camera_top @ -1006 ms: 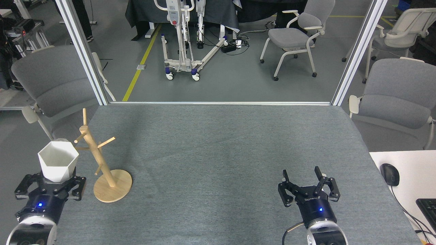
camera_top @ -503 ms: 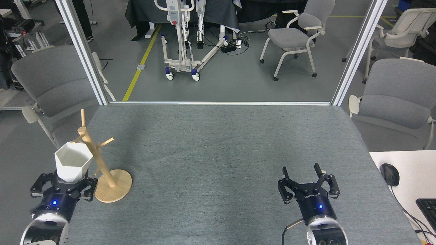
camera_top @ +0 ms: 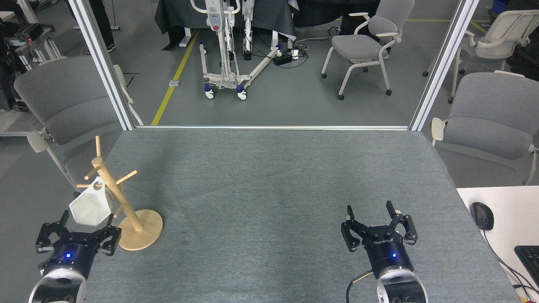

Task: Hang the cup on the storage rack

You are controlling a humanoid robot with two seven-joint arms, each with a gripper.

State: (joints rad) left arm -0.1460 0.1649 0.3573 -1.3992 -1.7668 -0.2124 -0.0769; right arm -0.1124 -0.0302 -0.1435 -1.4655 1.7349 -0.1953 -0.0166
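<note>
Head view: since the earlier frame, our left gripper (camera_top: 86, 219) has let go of the cup (camera_top: 91, 203); its fingers are now spread wide and holding nothing. The one cup is hanging tilted from a left-hand peg of the one storage rack (camera_top: 122, 202). Our right gripper (camera_top: 373, 211), well right of the rack, is held open and empty above the table (camera_top: 273, 176).

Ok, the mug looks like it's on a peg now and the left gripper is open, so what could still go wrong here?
The cup hangs tilted from a peg of the storage rack, so it might slip off if the rack is jolted. The left gripper sits open just in front of the cup; lifting straight up could knock it loose. That gripper is also beside the rack, so a sideways retreat could nudge the whole rack.
</note>
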